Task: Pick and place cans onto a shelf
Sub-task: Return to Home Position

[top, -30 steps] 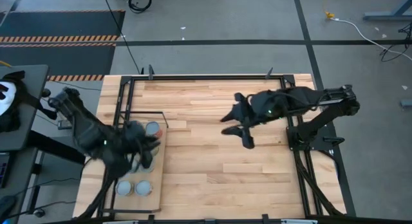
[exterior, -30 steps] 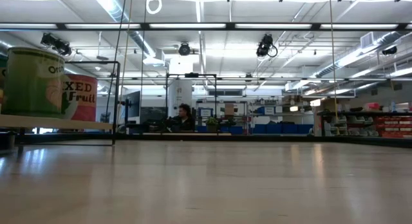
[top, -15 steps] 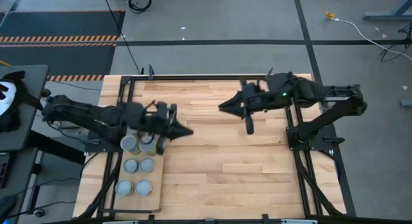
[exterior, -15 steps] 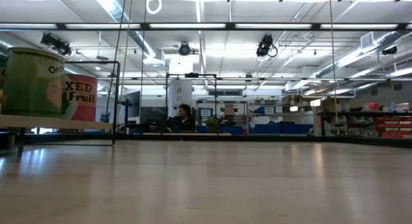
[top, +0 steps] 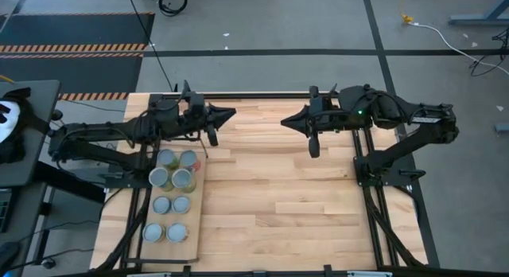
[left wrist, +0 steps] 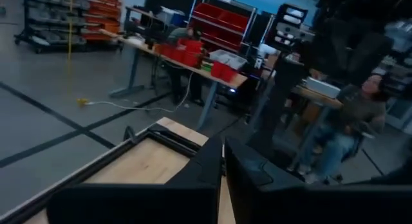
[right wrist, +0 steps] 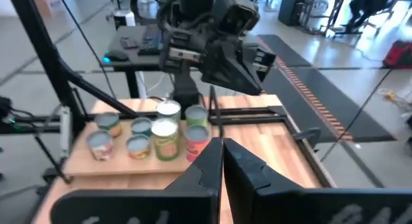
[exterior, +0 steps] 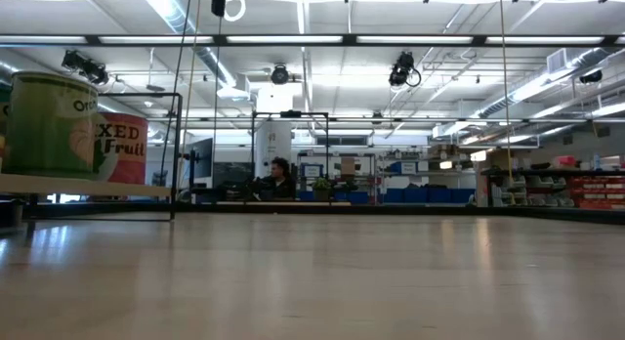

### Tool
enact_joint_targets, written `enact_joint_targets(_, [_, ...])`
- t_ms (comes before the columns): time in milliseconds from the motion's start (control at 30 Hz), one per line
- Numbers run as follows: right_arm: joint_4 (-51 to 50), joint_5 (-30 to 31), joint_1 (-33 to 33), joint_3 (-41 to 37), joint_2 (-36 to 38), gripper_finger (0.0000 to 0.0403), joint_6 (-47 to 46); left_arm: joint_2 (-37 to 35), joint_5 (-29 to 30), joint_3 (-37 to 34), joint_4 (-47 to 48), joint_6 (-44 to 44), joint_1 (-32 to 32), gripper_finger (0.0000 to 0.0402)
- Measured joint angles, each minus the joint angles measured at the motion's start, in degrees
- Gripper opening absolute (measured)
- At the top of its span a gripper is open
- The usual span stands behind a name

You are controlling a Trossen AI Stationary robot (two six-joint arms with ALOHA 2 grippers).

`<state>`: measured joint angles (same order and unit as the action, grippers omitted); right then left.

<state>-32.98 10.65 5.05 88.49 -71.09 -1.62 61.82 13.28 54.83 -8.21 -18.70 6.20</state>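
Note:
Several cans [top: 182, 179] with silvery lids stand upright in two rows on the shelf [top: 196, 217], a pale board in a black frame at the table's left. The low view shows a green can [exterior: 47, 125] and a red can [exterior: 123, 148] on the shelf [exterior: 88, 189]. My left gripper [top: 231, 112] is shut and holds nothing, raised beyond the shelf's far end and pointing toward the table's right. My right gripper [top: 285, 122] is shut and holds nothing, raised near the far edge and pointing left. In its wrist view the fingers [right wrist: 222, 161] point at the cans [right wrist: 166, 136].
Bare plank tabletop [top: 278, 189] lies between the shelf and the right arm's base [top: 382, 165]. A black frame rail [top: 262, 95] runs along the far edge. People sit at desks in the room beyond [left wrist: 351, 114].
My left gripper has risen from over the cans on the shelf, swung out toward the table's middle, then gone toward the far edge. My right gripper has gone toward the far edge, still pointing left. The cans stand uncovered on the shelf.

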Motion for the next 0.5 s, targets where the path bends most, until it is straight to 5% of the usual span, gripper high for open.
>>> enact_joint_targets(233, [1.71,-10.95,-4.06,-4.71,3.50,0.0020,5.61,-5.63,-4.29,0.06,4.24,4.67,0.07,0.0025])
enact_joint_targets(500, [8.66,-13.30,-8.00,-18.09,22.74,0.0023,6.93,-18.05,3.29,0.07,15.82,10.23,-5.83,0.0025])
